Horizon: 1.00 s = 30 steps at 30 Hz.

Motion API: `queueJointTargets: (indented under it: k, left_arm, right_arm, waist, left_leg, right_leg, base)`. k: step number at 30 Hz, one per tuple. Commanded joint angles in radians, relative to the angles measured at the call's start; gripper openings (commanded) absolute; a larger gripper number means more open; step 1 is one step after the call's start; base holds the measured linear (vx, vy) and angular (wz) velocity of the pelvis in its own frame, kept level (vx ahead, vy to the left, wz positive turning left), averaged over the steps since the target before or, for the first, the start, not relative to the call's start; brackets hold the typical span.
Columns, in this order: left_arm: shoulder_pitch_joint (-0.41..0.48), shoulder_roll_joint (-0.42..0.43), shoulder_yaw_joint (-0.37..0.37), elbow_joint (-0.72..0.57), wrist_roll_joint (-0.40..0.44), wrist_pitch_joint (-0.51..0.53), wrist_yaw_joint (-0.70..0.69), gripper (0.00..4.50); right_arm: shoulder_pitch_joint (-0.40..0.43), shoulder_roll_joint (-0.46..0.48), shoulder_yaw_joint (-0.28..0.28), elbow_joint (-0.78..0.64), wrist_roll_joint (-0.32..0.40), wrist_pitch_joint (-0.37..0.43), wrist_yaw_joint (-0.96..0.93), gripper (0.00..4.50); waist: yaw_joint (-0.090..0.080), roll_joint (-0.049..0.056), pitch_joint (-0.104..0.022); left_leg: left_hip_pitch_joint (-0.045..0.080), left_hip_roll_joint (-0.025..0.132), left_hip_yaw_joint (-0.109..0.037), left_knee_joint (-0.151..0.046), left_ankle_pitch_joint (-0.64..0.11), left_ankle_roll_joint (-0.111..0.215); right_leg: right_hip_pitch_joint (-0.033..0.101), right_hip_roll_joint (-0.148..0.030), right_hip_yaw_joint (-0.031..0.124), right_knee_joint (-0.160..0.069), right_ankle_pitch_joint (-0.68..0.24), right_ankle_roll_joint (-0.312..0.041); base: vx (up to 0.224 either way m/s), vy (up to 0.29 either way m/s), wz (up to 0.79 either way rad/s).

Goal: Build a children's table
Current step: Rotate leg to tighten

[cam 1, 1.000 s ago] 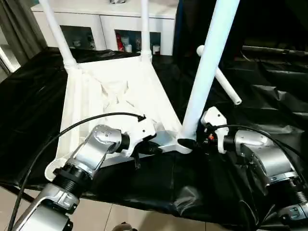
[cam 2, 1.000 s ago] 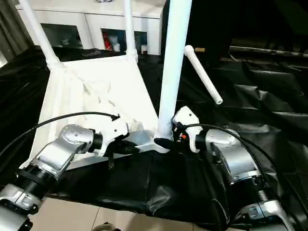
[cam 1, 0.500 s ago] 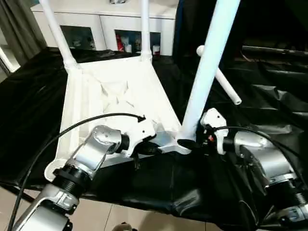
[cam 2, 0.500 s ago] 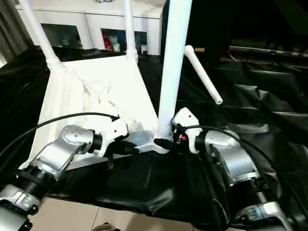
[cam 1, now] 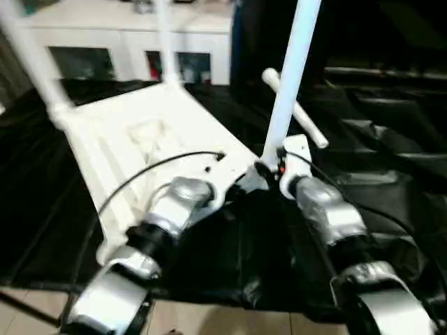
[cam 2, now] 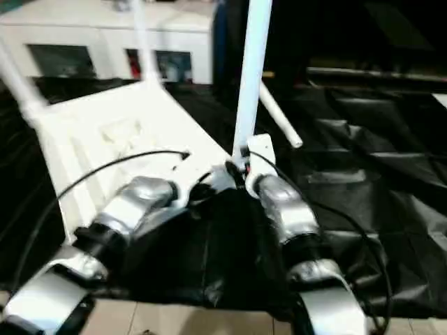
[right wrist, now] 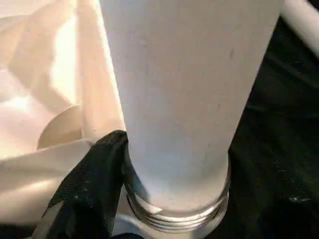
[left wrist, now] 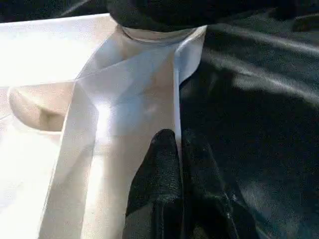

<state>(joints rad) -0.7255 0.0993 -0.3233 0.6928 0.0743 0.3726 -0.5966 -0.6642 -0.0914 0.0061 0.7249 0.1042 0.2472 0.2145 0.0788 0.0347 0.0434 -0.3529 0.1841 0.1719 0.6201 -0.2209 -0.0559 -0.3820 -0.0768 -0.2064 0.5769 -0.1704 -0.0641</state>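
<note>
Three legs stand upright in the tabletop [cam 1: 150,139], which lies upside down on the black sheet [cam 1: 391,160] with its ribbed underside up; two rise from the far corners, the third [cam 1: 290,77] from the near right corner socket. One more leg [cam 1: 297,112] lies loose on the black sheet just beyond that corner, toward the sheet's right side.

The right gripper [cam 1: 269,171] has its fingers round the base of the near right leg — in the right wrist view one black finger [right wrist: 92,184] lies against the tube just above its threaded collar, the jaws standing as wide as the tube. The left gripper [left wrist: 182,169] has its fingers closed on the tabletop's near rim, one on each side of the thin wall, beside the same corner.

By the look of it, the tabletop is light, hollow moulded plastic — stiff across the ribs, but likely to slide on the glossy sheet under any sideways push, so pinning its rim down near the socket seems wise. Each leg is a smooth, rigid tube, light but long, so it levers strongly about the socket if held high; low on the shaft, close to the collar, is probably the best hold. Smooth plastic may slip in the pads while turning. The threads seem the delicate part — a tilted leg could cross them.
</note>
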Motion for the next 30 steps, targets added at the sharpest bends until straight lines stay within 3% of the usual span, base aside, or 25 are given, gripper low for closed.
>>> queueJointTargets:
  k: [1,2,5,10,14,18,22,24,27,30]
  left_arm:
    - [-0.03,0.01,0.021,-0.012,0.01,-0.024,0.01,0.0]
    - [-0.027,0.013,0.02,-0.018,0.009,-0.024,0.005,0.0]
    - [-0.017,0.028,0.013,-0.036,0.007,-0.031,-0.02,0.0]
    - [0.008,0.064,0.01,-0.076,0.007,-0.049,-0.051,0.0]
    - [0.032,0.097,-0.002,-0.106,0.009,-0.082,-0.098,0.0]
    - [0.075,0.148,-0.014,-0.167,-0.017,-0.13,-0.21,0.0]
    - [0.108,0.187,-0.04,-0.213,-0.031,-0.17,-0.298,0.0]
    - [0.133,0.211,-0.056,-0.254,-0.046,-0.161,-0.359,0.0]
    - [0.154,0.231,-0.072,-0.295,-0.055,-0.155,-0.416,0.0]
    - [0.17,0.244,-0.084,-0.327,-0.061,-0.149,-0.457,0.0]
  right_arm:
    - [0.014,0.001,-0.009,0.069,-0.007,0.029,-0.013,2.69]
    - [0.011,0.0,-0.005,0.07,-0.005,0.021,0.0,2.69]
    - [0.004,0.0,-0.006,0.064,0.013,-0.017,0.042,3.39]
    - [0.02,-0.048,0.022,-0.012,-0.002,-0.055,0.14,3.81]
    - [0.074,-0.114,0.06,-0.124,0.019,-0.024,0.293,3.81]
    - [0.165,-0.247,0.126,-0.296,0.017,-0.013,0.482,3.81]
    - [0.216,-0.305,0.14,-0.397,0.053,0.017,0.587,3.81]
    - [0.253,-0.347,0.156,-0.459,0.065,0.032,0.656,3.81]
    - [0.27,-0.365,0.168,-0.484,0.072,0.034,0.685,3.81]
    - [0.276,-0.371,0.178,-0.494,0.066,0.032,0.7,3.81]
  waist:
    - [0.007,-0.003,-0.076]
    - [0.009,-0.004,-0.076]
    - [0.011,-0.003,-0.075]
    - [0.016,-0.003,-0.075]
    - [0.021,-0.008,-0.076]
    - [0.03,-0.012,-0.075]
    - [0.031,-0.011,-0.07]
    - [0.036,-0.008,-0.068]
    - [0.044,-0.006,-0.069]
    - [0.048,-0.006,-0.07]
  left_leg:
    - [-0.003,0.066,-0.033,-0.07,-0.072,0.065]
    - [-0.004,0.065,-0.032,-0.07,-0.063,0.07]
    - [-0.004,0.069,-0.031,-0.072,-0.054,0.081]
    - [0.0,0.075,-0.032,-0.073,-0.061,0.079]
    - [-0.005,0.074,-0.031,-0.07,-0.041,0.099]
    - [-0.007,0.074,-0.029,-0.069,-0.029,0.114]
    - [-0.004,0.066,-0.026,-0.071,-0.071,0.105]
    - [0.0,0.073,-0.028,-0.074,-0.096,0.1]
    - [0.009,0.076,-0.027,-0.075,-0.097,0.091]
    - [0.004,0.078,-0.029,-0.076,-0.082,0.089]
  right_leg:
    - [0.061,-0.119,0.093,-0.072,-0.215,-0.043]
    - [0.063,-0.12,0.094,-0.07,-0.204,-0.049]
    - [0.063,-0.119,0.094,-0.067,-0.19,-0.061]
    - [0.063,-0.12,0.097,-0.063,-0.184,-0.074]
    - [0.066,-0.118,0.099,-0.055,-0.144,-0.068]
    - [0.064,-0.117,0.099,-0.057,-0.16,-0.047]
    - [0.062,-0.114,0.093,-0.074,-0.249,-0.026]
    - [0.059,-0.113,0.094,-0.079,-0.289,-0.006]
    - [0.049,-0.111,0.097,-0.079,-0.274,-0.022]
    - [0.053,-0.113,0.098,-0.073,-0.251,-0.035]
  base:
    - [0.0,0.0,0.0]
    - [0.0,0.0,0.0]
    - [0.0,0.0,0.0]
    - [0.0,0.0,0.0]
    - [0.0,0.0,0.0]
    - [0.0,0.0,0.0]
    - [0.0,0.0,0.0]
    - [0.0,0.0,0.0]
    - [0.0,0.0,0.0]
    - [0.0,0.0,0.0]
